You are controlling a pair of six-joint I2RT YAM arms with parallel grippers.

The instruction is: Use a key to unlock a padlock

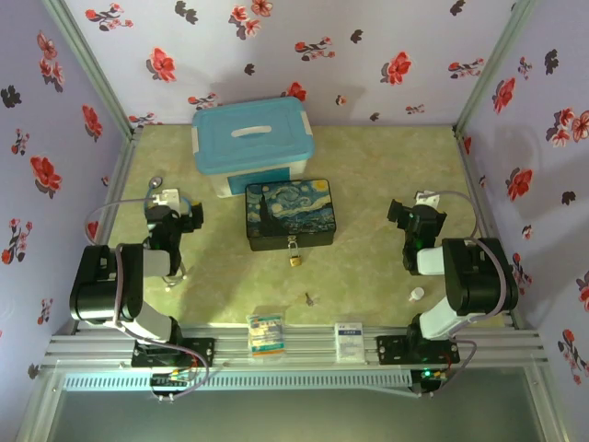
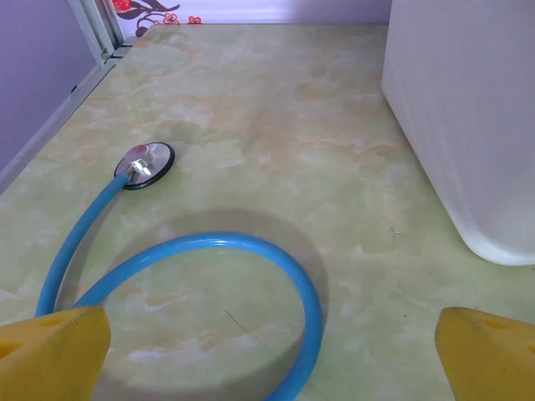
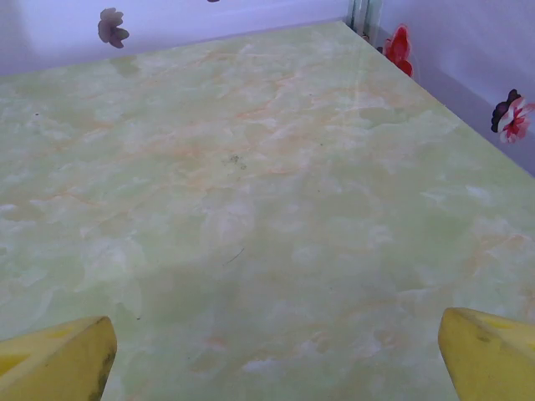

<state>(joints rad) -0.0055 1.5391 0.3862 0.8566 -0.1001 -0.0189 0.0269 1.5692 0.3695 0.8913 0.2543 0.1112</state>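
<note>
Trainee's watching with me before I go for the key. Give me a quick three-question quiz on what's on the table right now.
1. True or false: the key lies on the table nearer the arm bases than the padlock.
2. The padlock sits against the near side of which item? A, the blue-lidded bin. B, the painted box. C, the stethoscope.
3. Fill in: the jaws of the left gripper and the right gripper both stand ____.

Key: 1 true; 2 B; 3 open.
</note>
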